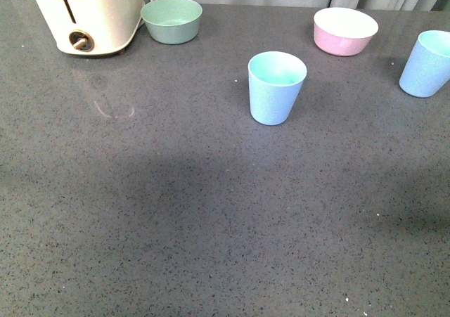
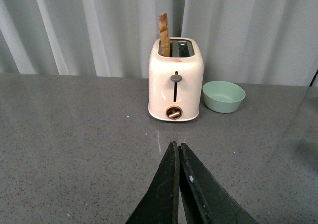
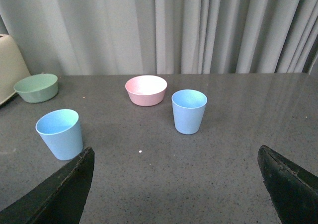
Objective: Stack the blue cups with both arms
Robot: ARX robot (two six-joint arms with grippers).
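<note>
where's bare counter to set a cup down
Bare: the near half of the counter, in front of the middle blue cup, and the stretch between it and the toaster. Crowded: the back, with green bowl, pink bowl and right blue cup.

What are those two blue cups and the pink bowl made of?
The blue cups look like matte plastic: dull, faintly speckled walls without sharp glints. The pink bowl seems similar, matte plastic too, though looks alone can't settle it.

Open countertop (image 1: pixel 176 225) rings the central cup (image 1: pixel 276 88); pink bowl (image 1: pixel 344 31) at two o'clock, second cup (image 1: pixel 427 64) at three.
</note>
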